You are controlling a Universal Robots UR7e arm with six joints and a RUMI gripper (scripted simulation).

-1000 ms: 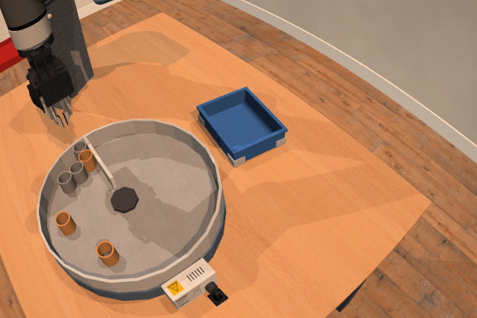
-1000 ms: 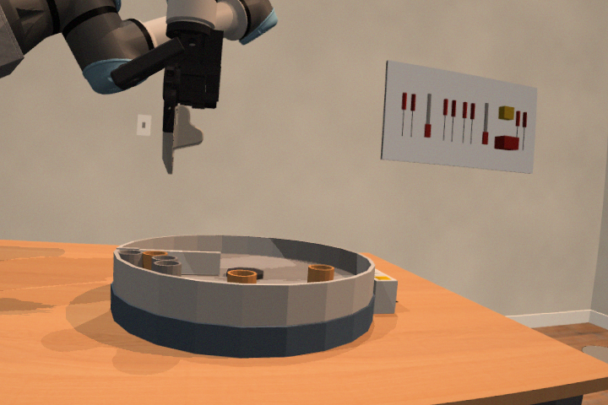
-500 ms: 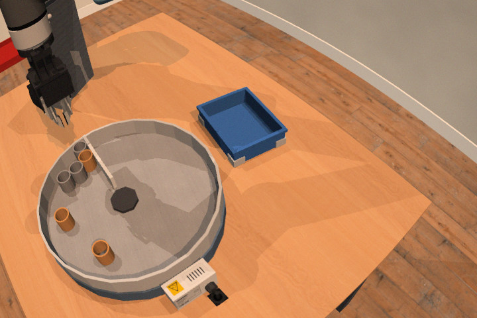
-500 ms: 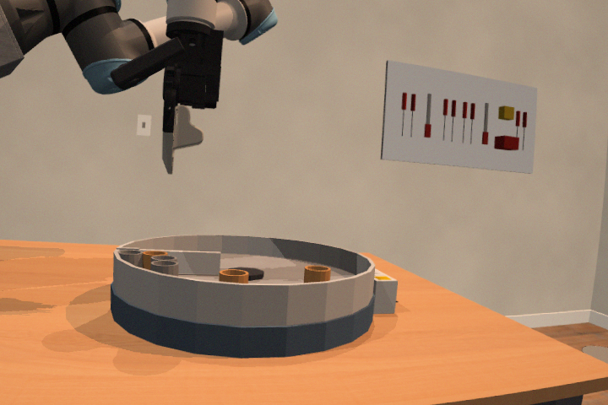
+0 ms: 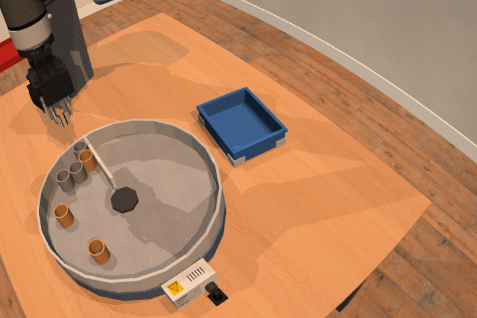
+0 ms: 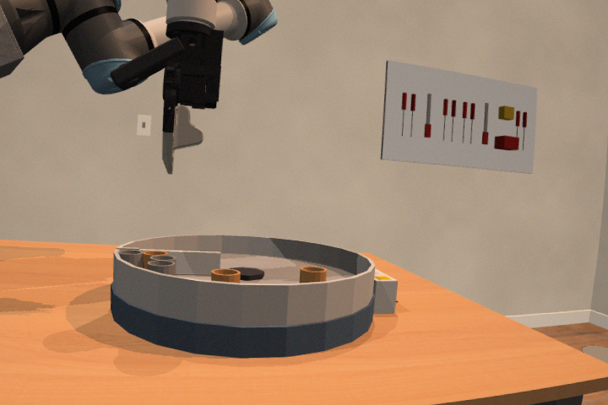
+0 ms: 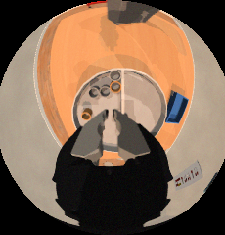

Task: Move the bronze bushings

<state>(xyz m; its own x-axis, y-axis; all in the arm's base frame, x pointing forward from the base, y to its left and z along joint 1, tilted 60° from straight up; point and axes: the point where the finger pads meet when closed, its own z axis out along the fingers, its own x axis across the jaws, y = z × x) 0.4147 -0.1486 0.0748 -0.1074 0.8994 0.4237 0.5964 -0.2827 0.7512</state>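
The gripper [image 5: 63,125] [image 6: 169,172] [image 7: 110,110] hung above the table [image 5: 321,240] [image 6: 51,372] [image 7: 68,54], jaws nearly closed on nothing. Three bronze bushings stood on the turntable [image 5: 220,202] [image 6: 242,305] [image 7: 165,105], near the table's left edge in the top view.

Blue crate [image 5: 216,131] [image 7: 177,107], orange-brown bronze bushings [image 5: 99,251] [image 6: 312,274] [image 7: 86,115], grey steel bushings [image 5: 65,180] [image 6: 161,267] [image 7: 95,91], yellow-and-black warning label [image 5: 175,287], wood-grained orange tabletop [image 5: 321,232] [image 6: 51,363] [image 7: 73,44]

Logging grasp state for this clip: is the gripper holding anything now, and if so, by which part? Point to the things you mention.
Nothing is held: the gripper [image 5: 64,121] [image 6: 169,171] [image 7: 110,110] is shut with nothing between its fingertips, above the turntable's [image 5: 220,187] [image 6: 285,305] [image 7: 166,109] height.
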